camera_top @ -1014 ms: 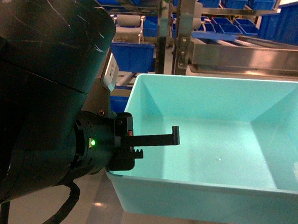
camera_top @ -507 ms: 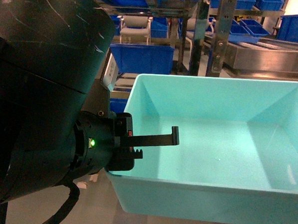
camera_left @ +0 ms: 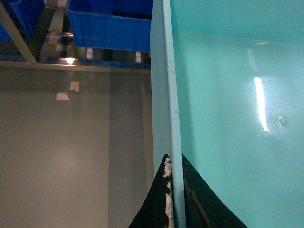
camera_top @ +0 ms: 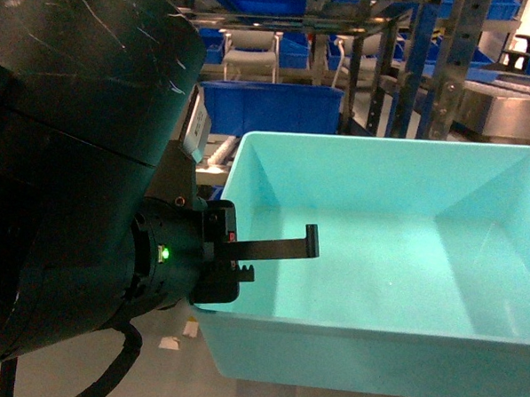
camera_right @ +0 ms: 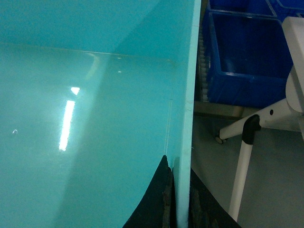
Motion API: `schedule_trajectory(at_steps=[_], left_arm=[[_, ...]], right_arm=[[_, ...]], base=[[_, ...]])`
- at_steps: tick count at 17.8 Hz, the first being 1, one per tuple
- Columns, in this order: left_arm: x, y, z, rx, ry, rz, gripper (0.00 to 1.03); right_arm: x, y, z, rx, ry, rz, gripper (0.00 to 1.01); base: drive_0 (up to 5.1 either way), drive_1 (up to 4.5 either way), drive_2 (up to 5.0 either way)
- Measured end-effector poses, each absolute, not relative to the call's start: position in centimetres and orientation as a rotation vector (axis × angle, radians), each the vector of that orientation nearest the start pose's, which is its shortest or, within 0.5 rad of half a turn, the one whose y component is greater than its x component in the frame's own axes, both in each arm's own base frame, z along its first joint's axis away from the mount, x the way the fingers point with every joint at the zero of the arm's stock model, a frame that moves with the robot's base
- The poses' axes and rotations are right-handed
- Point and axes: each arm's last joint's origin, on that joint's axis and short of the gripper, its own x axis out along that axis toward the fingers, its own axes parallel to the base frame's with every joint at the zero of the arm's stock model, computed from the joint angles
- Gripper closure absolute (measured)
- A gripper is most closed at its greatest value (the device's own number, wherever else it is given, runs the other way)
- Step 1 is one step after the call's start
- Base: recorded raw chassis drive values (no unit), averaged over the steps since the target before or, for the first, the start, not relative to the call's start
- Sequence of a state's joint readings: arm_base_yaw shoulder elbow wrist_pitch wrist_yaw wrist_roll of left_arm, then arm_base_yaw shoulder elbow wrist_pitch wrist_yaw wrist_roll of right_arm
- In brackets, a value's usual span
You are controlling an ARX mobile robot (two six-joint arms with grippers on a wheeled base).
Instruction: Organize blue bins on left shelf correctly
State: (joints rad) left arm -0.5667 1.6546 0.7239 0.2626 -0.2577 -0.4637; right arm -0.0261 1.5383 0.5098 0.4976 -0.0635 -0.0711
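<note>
A light turquoise blue bin [camera_top: 377, 258] hangs in the air in front of me, level and with nothing in it. My left gripper [camera_top: 244, 255] is shut on its left wall, one black finger reaching inside. The left wrist view looks along that wall [camera_left: 164, 85], with the left gripper [camera_left: 173, 190] clamping the rim between its jaws. In the right wrist view, the right gripper [camera_right: 183, 199] is shut on the bin's right wall [camera_right: 187, 95]. The head view does not show the right gripper. The left shelf [camera_top: 450, 66], a steel rack, stands behind the bin.
Dark royal-blue bins [camera_top: 270, 105] sit on the rack rails behind the tub, one of them [camera_left: 109, 31] close to the left wall. Another dark bin [camera_right: 247, 61] and a white stand leg [camera_right: 244, 166] are on the right. Paper scraps [camera_top: 168, 343] lie on the grey floor.
The background has slid to the right: the steel surface moved toward the right edge of the view and the rack posts and dark blue bin moved in. Both grippers keep the same hold on the tub.
</note>
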Motion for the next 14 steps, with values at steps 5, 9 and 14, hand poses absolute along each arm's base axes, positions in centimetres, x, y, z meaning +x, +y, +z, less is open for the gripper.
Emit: schedule_trajectory(at_steps=[5, 9, 14], left_arm=[[26.76, -16.00, 14.65, -0.178, 0.665, -0.144, 1.01], [26.69, -16.14, 14.70, -0.178, 0.662, -0.150, 1.01], [26.70, -16.09, 14.68, -0.178, 0.665, -0.148, 1.01]], right_arm=[[27.27, -0.35, 13.98, -0.048, 0.526, 0.062, 0.99], [27.26, -0.57, 13.98, -0.046, 0.527, 0.052, 0.99], [27.27, -0.54, 13.98, -0.046, 0.525, 0.055, 0.99]], base=[[-0.7, 3.63, -3.0], [-2.9, 4.82, -2.4], [-3.1, 5.01, -1.7]])
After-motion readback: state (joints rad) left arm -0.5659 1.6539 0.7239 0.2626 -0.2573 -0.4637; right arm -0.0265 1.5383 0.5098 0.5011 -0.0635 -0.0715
